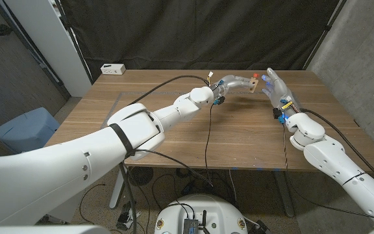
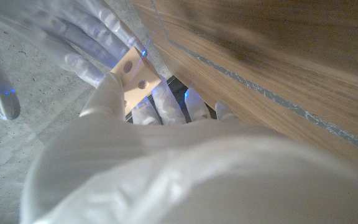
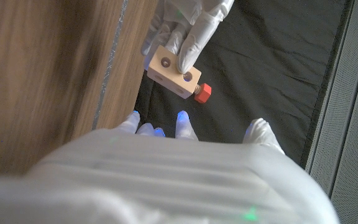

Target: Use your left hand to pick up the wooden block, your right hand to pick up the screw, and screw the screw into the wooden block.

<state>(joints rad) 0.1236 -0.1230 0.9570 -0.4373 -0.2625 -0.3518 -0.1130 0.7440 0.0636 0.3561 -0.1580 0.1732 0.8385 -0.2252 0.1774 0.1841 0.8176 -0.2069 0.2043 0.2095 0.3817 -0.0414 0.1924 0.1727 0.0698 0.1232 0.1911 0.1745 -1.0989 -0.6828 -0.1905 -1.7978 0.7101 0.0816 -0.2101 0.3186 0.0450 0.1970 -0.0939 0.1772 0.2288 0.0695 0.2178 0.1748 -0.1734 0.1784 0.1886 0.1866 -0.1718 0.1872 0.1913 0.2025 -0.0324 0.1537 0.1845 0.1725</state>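
Note:
My left hand (image 1: 236, 84) reaches over the table's far side and holds the pale wooden block (image 1: 254, 85) above the surface. The red-headed screw (image 1: 257, 76) sticks out of one face of the block. In the right wrist view the left hand's fingers (image 3: 190, 28) wrap the block (image 3: 171, 68), and the screw (image 3: 203, 93) juts from its end. My right hand (image 1: 278, 91) stands just right of the block with its fingers spread, and its fingertips (image 3: 180, 121) are apart from the screw. The left wrist view shows the block (image 2: 135, 76) in my left hand (image 2: 166, 155).
A small white box (image 1: 112, 68) sits at the table's far left corner. Black cables (image 1: 207, 133) trail across the wooden table (image 1: 174, 140). A blue bin (image 1: 24, 130) stands on the floor to the left. A black curtain hangs behind.

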